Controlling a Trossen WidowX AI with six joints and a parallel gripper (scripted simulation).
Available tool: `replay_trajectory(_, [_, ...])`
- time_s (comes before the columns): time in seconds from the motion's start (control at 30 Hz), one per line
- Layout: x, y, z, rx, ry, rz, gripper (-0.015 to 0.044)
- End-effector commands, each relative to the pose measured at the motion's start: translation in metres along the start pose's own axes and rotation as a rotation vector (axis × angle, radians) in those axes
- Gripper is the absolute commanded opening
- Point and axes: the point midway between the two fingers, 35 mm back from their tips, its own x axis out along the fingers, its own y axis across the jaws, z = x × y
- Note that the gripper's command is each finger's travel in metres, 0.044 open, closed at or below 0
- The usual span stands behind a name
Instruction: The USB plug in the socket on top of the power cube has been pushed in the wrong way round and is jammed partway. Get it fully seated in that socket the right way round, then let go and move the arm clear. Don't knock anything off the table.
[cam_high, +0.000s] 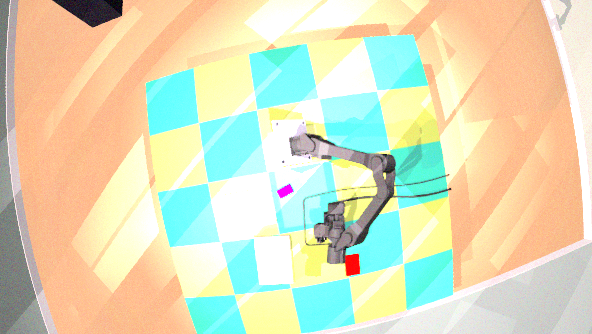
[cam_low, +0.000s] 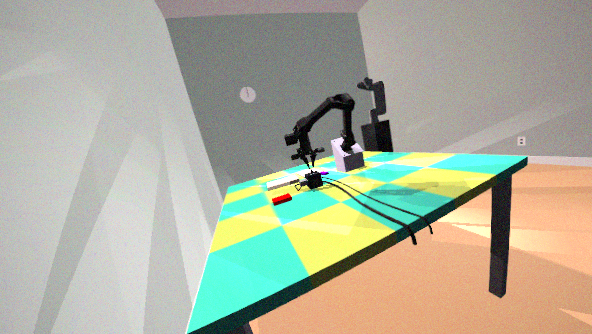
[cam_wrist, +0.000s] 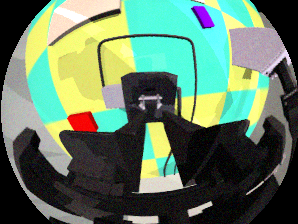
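Atop the power cube (cam_low: 314, 180) (cam_wrist: 149, 80), we take the bright metal (cam_wrist: 150, 99) for the jammed USB plug. Our gripper (cam_high: 335, 222) (cam_low: 312, 168) (cam_wrist: 153, 115) stands slightly spread, pinching nothing. We'd expect a light, rigid plug with springy cable; grasp its body squarely, never the cord.

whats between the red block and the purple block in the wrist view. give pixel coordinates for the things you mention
Between the red block (cam_high: 352, 264) (cam_low: 282, 199) (cam_wrist: 82, 121) and purple block (cam_high: 285, 191) (cam_low: 324, 173) (cam_wrist: 203, 17), the wrist view shows a grey block (cam_wrist: 112, 96), the power cube (cam_low: 314, 180) (cam_wrist: 149, 82) and a black cable (cam_high: 304, 220) (cam_wrist: 194, 65).

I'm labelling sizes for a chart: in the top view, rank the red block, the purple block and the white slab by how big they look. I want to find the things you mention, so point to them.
1. White slab (cam_high: 273, 260) (cam_low: 282, 183)
2. Red block (cam_high: 352, 265) (cam_low: 282, 199) (cam_wrist: 82, 121)
3. Purple block (cam_high: 285, 191) (cam_low: 324, 173) (cam_wrist: 203, 17)
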Motion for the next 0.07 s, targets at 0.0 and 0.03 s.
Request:
replay_trajectory(0.0, [-0.0057,0.0021,-0.0004,-0.006,-0.002,0.008,0.0095])
replay_trajectory(0.03, [-0.0067,0.0021,-0.0005,-0.006,-0.002,0.008,0.0095])
